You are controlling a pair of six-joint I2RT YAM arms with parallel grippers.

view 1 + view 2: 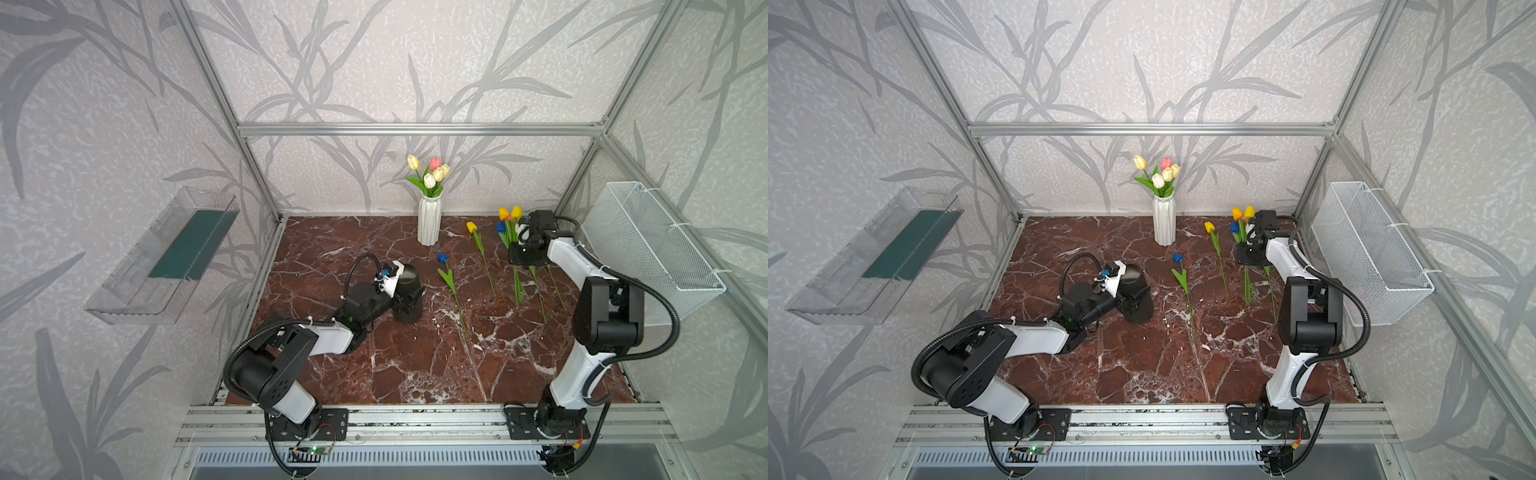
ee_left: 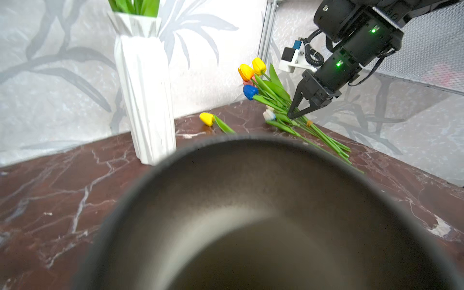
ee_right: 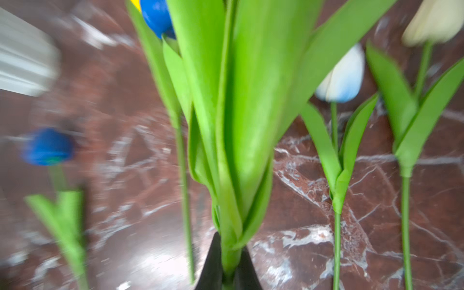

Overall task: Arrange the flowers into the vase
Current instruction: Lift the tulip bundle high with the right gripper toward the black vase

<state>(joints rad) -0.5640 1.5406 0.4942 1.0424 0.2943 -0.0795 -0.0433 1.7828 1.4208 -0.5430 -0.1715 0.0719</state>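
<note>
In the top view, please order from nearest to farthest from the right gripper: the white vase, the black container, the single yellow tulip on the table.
From the right gripper, shut on the bunch of tulips:
1. the single yellow tulip, lying just to its left.
2. the white vase, further left, by the back wall.
3. the black container, farthest, at the left gripper.

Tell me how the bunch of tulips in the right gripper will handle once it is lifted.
The bunch probably weighs little: the right gripper holds its heads raised with one pinch low on the leaves. Its long thin stems trail to the tabletop, so expect them to flex and swing. The smooth leaves might slide in the shut tips.
</note>
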